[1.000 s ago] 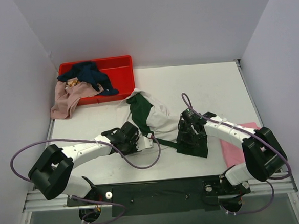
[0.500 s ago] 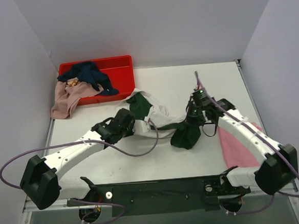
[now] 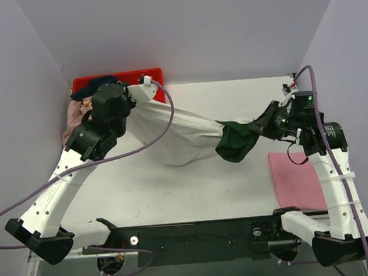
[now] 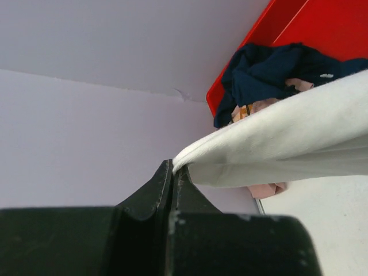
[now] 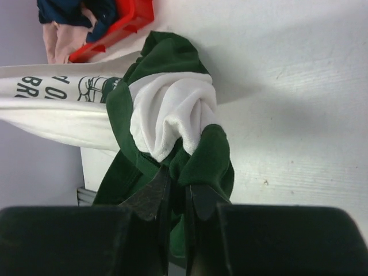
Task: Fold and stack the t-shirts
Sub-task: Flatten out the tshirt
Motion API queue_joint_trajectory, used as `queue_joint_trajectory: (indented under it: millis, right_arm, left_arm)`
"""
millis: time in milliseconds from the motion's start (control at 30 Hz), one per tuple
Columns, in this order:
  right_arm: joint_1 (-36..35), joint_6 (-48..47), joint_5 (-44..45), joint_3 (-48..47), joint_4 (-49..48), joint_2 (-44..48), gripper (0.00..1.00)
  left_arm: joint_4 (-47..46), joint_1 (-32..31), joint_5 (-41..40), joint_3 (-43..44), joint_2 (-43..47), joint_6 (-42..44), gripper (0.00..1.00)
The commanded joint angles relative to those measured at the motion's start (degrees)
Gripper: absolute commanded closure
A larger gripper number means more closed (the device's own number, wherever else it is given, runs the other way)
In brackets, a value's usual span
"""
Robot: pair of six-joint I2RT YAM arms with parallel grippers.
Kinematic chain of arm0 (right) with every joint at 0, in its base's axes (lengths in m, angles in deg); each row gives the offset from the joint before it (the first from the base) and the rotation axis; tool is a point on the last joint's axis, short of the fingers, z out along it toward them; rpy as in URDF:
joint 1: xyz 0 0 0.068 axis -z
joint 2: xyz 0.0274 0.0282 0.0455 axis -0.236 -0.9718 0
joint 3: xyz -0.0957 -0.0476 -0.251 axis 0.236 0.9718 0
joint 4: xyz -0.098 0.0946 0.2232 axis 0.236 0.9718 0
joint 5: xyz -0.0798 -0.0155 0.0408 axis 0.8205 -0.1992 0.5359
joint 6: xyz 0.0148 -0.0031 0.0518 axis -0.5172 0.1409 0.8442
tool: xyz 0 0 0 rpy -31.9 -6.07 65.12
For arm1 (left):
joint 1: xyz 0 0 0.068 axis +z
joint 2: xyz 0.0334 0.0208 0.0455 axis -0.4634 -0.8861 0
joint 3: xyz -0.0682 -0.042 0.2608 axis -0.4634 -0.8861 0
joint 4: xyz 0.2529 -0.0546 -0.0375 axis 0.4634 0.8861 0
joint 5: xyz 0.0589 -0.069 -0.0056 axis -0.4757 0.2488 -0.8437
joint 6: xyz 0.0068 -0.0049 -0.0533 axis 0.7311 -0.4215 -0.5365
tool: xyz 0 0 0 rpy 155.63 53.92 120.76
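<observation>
At ten o'clock over the surface (image 3: 238,191), the left hand (image 3: 144,82) pinches the white hem of the white and green t-shirt (image 3: 184,135). At three o'clock the right hand (image 3: 259,125) grips its green part, perhaps a sleeve. A second ago both hands were low and close together; now the shirt hangs stretched between them, ready to be laid flat.

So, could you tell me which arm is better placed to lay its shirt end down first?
Right, probably: the right gripper holds the shirt by its green end over bare table; the left gripper pinches the white end near the crate.
</observation>
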Motion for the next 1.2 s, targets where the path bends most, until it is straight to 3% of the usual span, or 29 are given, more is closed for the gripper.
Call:
queue_joint_trajectory:
  millis: [0,100,167,300,367,467,633,700,800,967,1167]
  right_arm:
    - [0.66,-0.10,-5.65,5.47,1.15,-1.95,1.00]
    - [0.66,2.45,-7.59,13.21,-4.73,-2.12,0.94]
    - [1.01,2.20,-5.23,18.48,-6.41,-3.70,0.75]
    - [5.48,0.70,3.74,25.43,-9.48,-8.71,0.62]
    - [8.30,-0.43,5.24,25.89,-10.89,-11.35,0.60]
    - [3.94,-2.90,11.10,23.26,-7.75,-11.79,0.59]
    - [-7.40,-5.54,21.81,18.69,3.14,-11.88,0.52]
    - [-12.50,-4.23,28.14,19.56,5.70,-11.79,0.50]
    - [-18.30,-4.92,30.99,20.53,5.10,-12.84,0.47]
    - [-27.18,-18.88,33.35,14.47,5.98,-22.14,0.47]
    - [-27.46,-25.66,33.72,12.97,6.07,-32.70,0.50]
  left_arm:
    - [6.97,1.08,-0.77,-4.06,3.02,-3.01,1.00]
    - [10.58,0.46,5.28,-9.88,4.08,-6.97,1.00]
    - [15.93,0.29,9.41,-12.61,4.70,-10.66,1.00]
    - [24.01,-0.24,22.04,-16.04,7.33,-15.32,1.00]
    - [29.72,-0.86,31.26,-17.44,9.26,-14.81,1.00]
    - [32.56,-1.03,39.74,-20.61,11.82,-14.98,1.00]
    - [33.70,-0.95,39.41,-24.30,13.84,-16.91,1.00]
    - [33.62,-0.60,39.23,-24.74,14.54,-17.17,1.00]
    - [33.18,-0.42,39.32,-25.71,14.72,-17.70,1.00]
    - [32.56,-0.59,36.78,-26.42,14.72,-17.09,1.00]
    - [32.13,-0.51,35.28,-26.68,15.25,-16.91,1.00]
